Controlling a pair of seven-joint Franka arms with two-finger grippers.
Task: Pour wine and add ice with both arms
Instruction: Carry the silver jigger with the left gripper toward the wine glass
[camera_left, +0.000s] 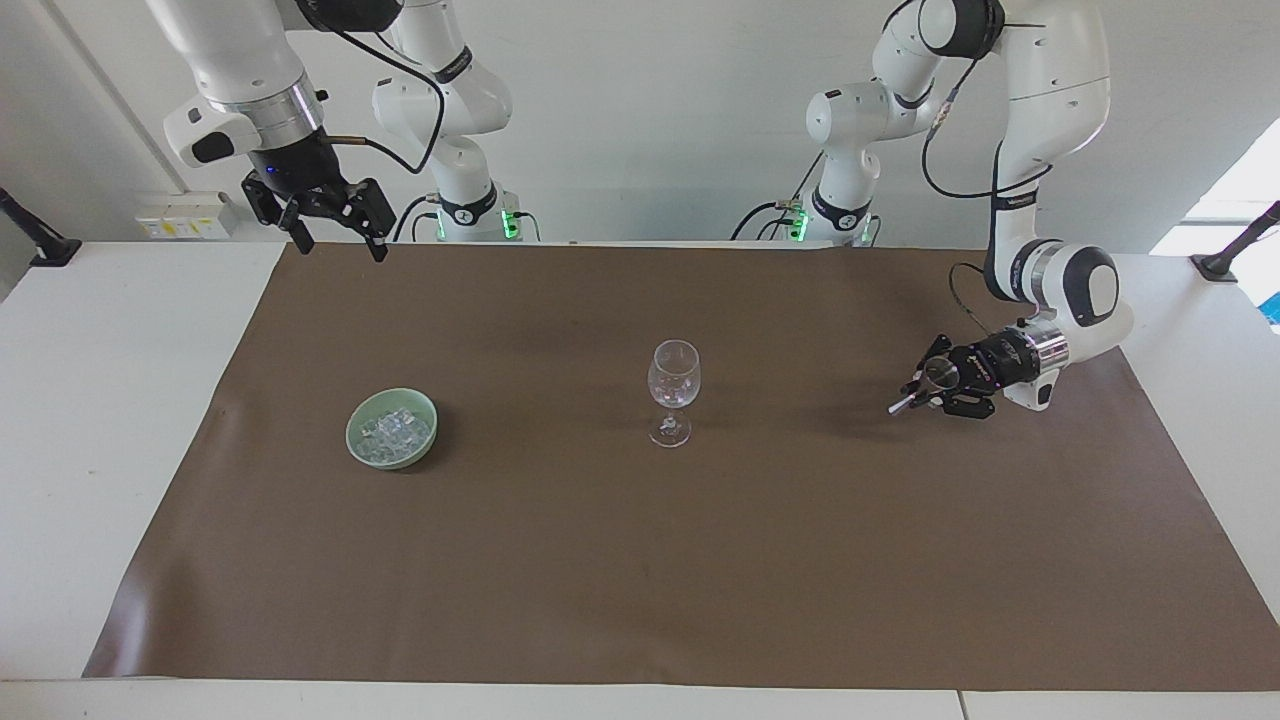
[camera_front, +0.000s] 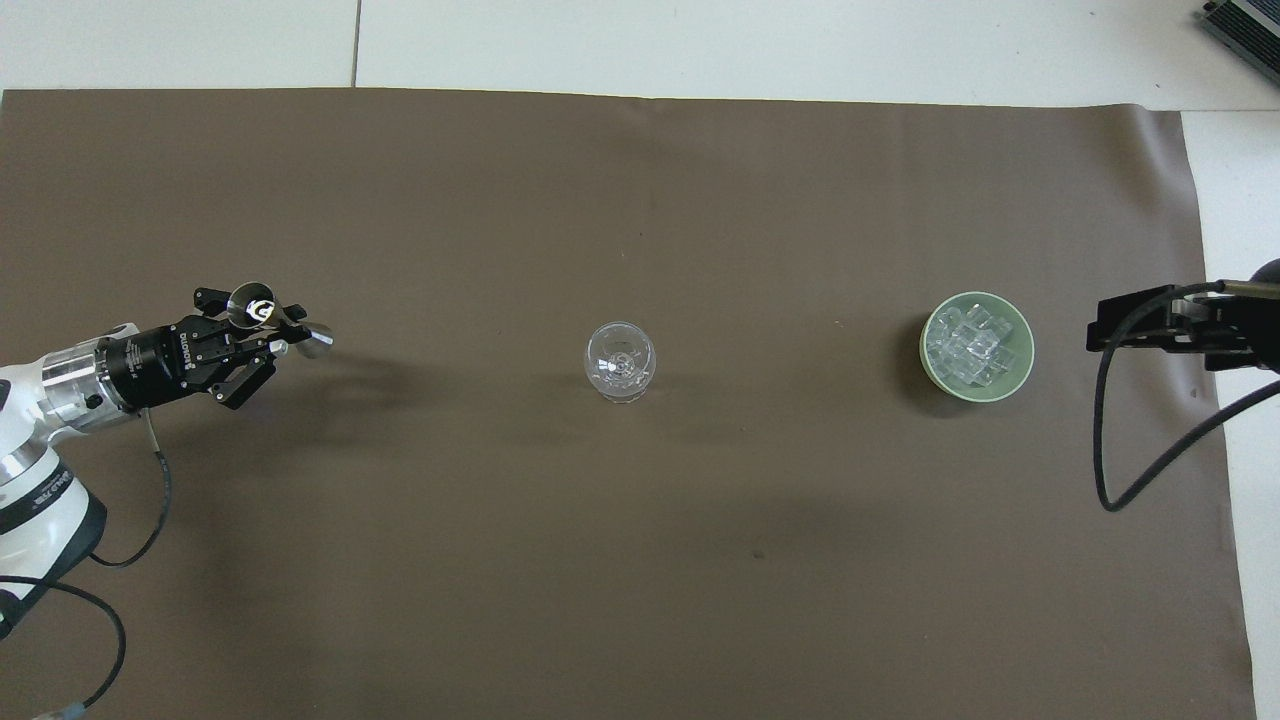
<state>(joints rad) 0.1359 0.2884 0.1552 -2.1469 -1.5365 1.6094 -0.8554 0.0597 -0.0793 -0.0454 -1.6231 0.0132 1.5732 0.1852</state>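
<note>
Ice (camera_left: 394, 430), clear cubes heaped, green bowl (camera_left: 360, 446)

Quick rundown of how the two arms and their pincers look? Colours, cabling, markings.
Both arms are white, rounded jointed segments with dark joint bands, silver wrist rings and loose black cables. Bases glow green. The left pincer and right pincer are black, skeletal link-type two-finger units; the left pincer's body carries small white lettering.

Brown mat (camera_left: 640, 560), pale green bowl (camera_left: 357, 447), clear ice (camera_left: 395, 430), clear glass (camera_left: 674, 385)
</note>
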